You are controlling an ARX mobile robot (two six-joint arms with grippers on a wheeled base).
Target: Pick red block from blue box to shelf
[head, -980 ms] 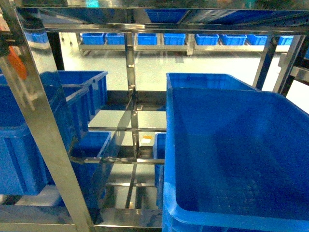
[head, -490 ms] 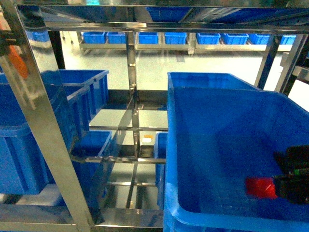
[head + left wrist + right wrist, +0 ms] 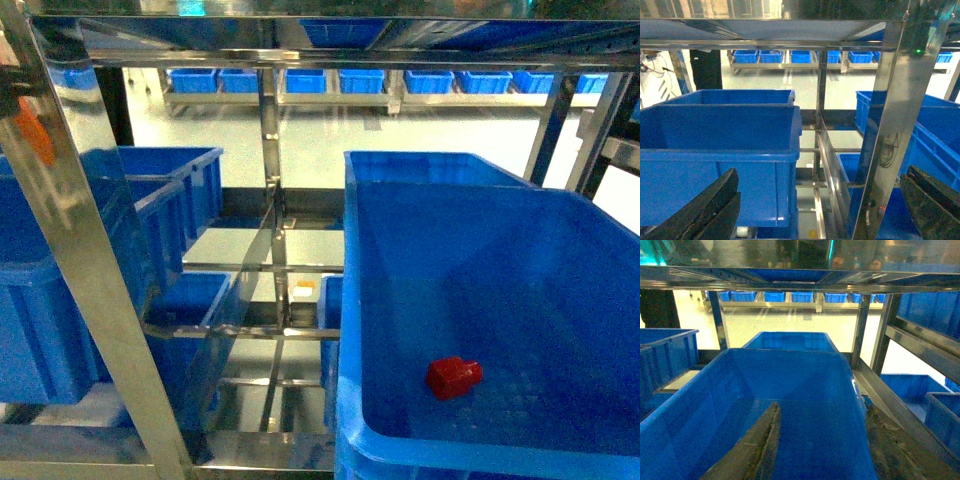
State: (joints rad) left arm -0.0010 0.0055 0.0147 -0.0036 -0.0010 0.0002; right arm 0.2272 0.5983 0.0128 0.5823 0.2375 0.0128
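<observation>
Fingers (image 3: 817, 445) spread, holding nothing.

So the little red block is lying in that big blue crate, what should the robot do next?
Probably nothing more; the right gripper is already back out of the shelf. The red block lies loose on the floor of the crate, which sits on the shelf. The gripper is open with nothing between its fingers, so the placing looks done.
</observation>
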